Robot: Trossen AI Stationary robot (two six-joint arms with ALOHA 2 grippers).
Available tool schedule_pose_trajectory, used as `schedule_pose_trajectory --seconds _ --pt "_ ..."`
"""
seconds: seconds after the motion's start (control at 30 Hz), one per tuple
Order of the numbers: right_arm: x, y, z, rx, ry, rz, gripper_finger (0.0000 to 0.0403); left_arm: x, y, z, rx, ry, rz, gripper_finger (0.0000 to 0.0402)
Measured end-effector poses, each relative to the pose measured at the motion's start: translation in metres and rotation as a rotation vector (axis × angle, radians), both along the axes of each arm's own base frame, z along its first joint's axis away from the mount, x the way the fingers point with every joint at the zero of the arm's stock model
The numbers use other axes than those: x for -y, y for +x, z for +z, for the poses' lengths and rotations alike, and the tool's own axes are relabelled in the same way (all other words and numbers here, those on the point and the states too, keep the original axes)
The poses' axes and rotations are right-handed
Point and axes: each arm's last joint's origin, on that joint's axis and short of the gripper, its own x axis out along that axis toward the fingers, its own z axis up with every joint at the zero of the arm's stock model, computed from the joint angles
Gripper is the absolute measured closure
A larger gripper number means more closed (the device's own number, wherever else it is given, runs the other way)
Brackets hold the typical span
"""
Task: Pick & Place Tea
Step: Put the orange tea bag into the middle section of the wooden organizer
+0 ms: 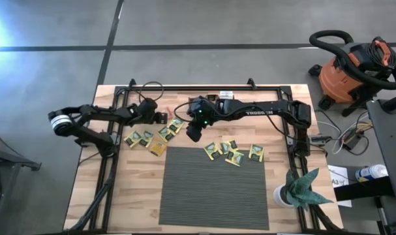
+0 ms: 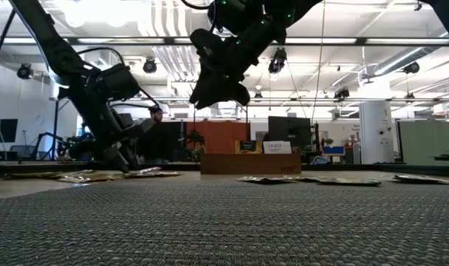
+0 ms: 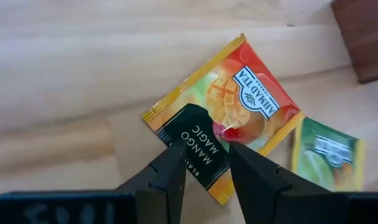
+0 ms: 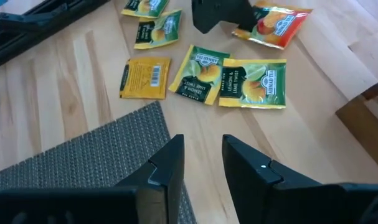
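Grey ribbed matting (image 2: 224,222) fills the foreground of the table. Beyond it, tea sachets (image 1: 233,153) are scattered flat on the wood. An orange mango sachet (image 3: 229,115) is straddled by the narrowly parted left gripper (image 3: 206,163). Above the table, the right gripper (image 4: 201,163) is held slightly open and empty.

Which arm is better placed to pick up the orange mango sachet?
Left. The left hand is right over the orange mango sachet, open fingers straddling its dark corner. The right hand hangs open above bare wood beside the mat, farther off.
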Motion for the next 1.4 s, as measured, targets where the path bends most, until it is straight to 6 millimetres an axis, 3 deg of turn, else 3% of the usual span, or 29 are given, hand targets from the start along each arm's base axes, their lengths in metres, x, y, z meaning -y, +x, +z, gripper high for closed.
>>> schedule_pose_trajectory --seconds 0.1,0.53,0.73,1.13,1.4 --pt "0.000 0.000 0.000 -0.001 -0.001 0.000 0.0300 -0.001 0.000 0.000 -0.035 0.045 -0.074 0.0276" --pt "0.003 -0.001 0.000 -0.001 -0.010 -0.001 0.0303 0.009 -0.006 -0.012 -0.395 0.188 -0.700 0.0276" --pt "0.003 -0.001 0.000 -0.001 -0.011 -0.002 0.0298 0.019 0.009 -0.004 -0.443 0.305 -0.898 0.0276" --pt "0.009 -0.002 0.000 0.000 0.009 -0.037 0.0304 0.069 0.043 0.006 -0.400 0.450 -1.212 0.0276" --pt "0.006 -0.003 -0.003 -0.005 0.202 -0.150 0.0294 0.098 0.054 0.010 -0.431 0.633 -1.303 0.0276"
